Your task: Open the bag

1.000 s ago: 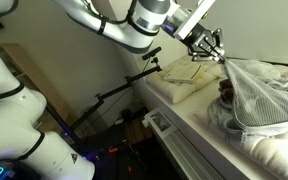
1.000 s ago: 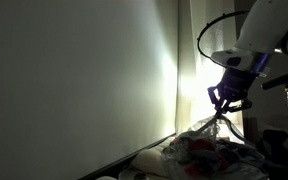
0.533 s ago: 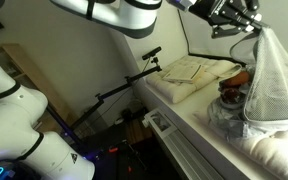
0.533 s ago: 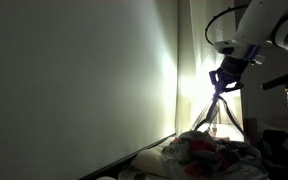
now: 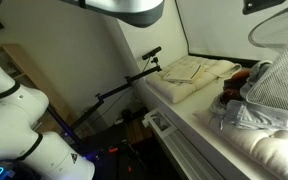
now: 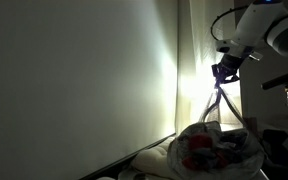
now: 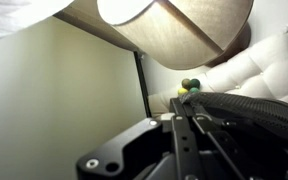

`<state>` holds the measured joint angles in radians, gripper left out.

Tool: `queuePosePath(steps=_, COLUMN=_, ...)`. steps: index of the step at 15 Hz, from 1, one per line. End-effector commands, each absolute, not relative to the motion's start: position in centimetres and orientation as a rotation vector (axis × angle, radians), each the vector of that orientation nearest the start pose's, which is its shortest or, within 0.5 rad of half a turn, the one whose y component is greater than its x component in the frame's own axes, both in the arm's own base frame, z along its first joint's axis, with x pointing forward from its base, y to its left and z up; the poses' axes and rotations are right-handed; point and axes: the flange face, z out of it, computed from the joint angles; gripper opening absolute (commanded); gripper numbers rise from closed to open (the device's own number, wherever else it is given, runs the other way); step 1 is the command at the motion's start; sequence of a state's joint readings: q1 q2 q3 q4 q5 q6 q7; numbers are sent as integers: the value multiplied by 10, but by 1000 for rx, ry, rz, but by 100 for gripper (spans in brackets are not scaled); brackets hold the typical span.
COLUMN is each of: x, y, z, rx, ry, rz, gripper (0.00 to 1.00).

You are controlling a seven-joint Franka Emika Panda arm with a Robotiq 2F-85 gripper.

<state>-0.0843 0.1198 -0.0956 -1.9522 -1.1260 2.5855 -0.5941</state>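
Note:
A white mesh bag (image 5: 277, 82) lies on a white padded surface, and its top is pulled up out of frame in that exterior view. Coloured items (image 5: 233, 88) show at its mouth. In an exterior view my gripper (image 6: 224, 72) hangs high above the bag (image 6: 216, 150), with a stretched strip of mesh (image 6: 220, 105) running down from it. In the wrist view the black fingers (image 7: 184, 125) are shut on the dark mesh edge (image 7: 252, 104). Yellow and green balls (image 7: 189, 86) sit beyond them.
A flat, pale book (image 5: 189, 72) lies on the padded surface (image 5: 274, 158). A black stand (image 5: 124, 87) and the white robot base (image 5: 14, 120) are beside it. A plain wall (image 6: 74, 80) fills one side. A beige round shade (image 7: 174, 25) is overhead.
My gripper has risen up and to the right, leaving the top of one exterior view. The bag's top has been drawn up with it and the mesh has stretched taller.

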Motion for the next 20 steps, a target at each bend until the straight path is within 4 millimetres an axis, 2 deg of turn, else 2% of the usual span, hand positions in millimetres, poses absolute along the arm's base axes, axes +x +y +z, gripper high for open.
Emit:
queuePosePath(steps=1, x=624, y=-108, z=458, rx=1817, ry=1281, rz=121, gripper=1)
queuePosePath(steps=4, x=625, y=-96, z=422, rx=1903, ry=1397, rz=249, gripper=1)
queuePosePath(steps=8, x=621, y=-50, z=361, rx=1957, ry=1600, rz=399, gripper=1)
queuePosePath(steps=9, x=618, y=-39, z=346, rx=1965, ry=1659, rz=424, gripper=27)
queuePosePath(steps=10, x=617, y=-27, z=331, rx=1974, ry=1722, rz=438, gripper=28)
queuePosePath(steps=14, x=612, y=14, z=276, rx=1994, ry=2017, rz=398, gripper=57)
queuePosePath(steps=17, x=608, y=27, z=245, rx=1983, ry=2211, rz=242, gripper=79)
queuePosePath(steps=20, x=605, y=26, z=229, rx=1948, ry=2287, rz=60, gripper=99)
